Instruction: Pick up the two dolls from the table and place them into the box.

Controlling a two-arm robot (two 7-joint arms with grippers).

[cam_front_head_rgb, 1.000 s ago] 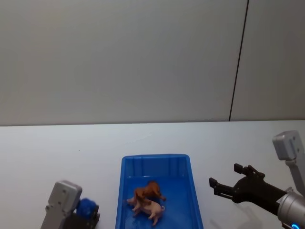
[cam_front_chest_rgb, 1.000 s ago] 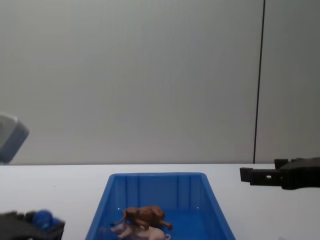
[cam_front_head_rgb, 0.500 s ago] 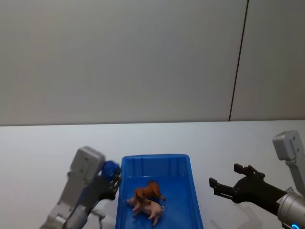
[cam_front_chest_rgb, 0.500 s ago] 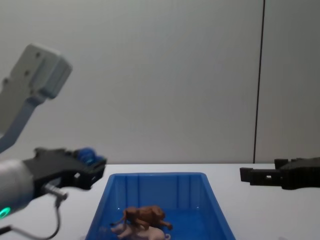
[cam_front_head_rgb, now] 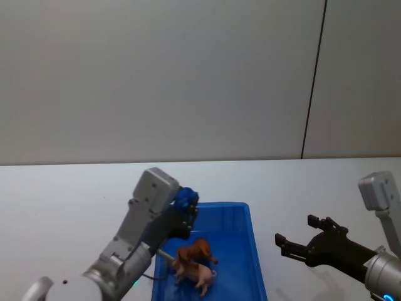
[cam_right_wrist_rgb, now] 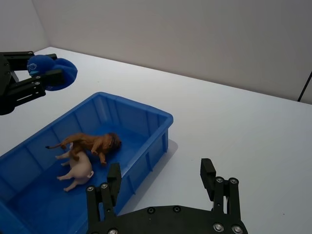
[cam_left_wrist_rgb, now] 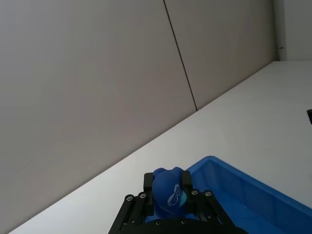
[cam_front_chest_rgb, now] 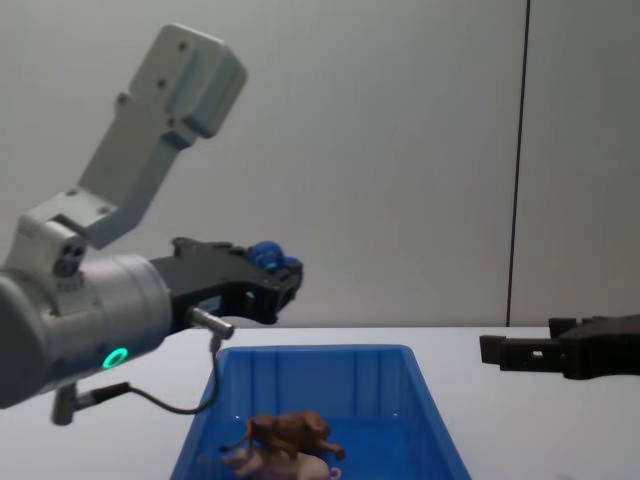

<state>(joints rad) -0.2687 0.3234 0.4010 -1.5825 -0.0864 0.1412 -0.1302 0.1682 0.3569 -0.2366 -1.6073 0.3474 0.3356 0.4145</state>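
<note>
Left pincer clamped on a small blue toy, raised above the box at its 11 o'clock corner. Lion and pig lie touching inside the box, the lion partly over the pig. The box rests on the white table. Right pincer, fingers spread and empty, hovers over the table at the box's 3 o'clock.

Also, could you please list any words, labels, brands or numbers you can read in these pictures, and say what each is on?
None can be read. The blue toy in the left hand bears a pale printed mark, not legible as text. The box, lion and pig carry no writing.
</note>
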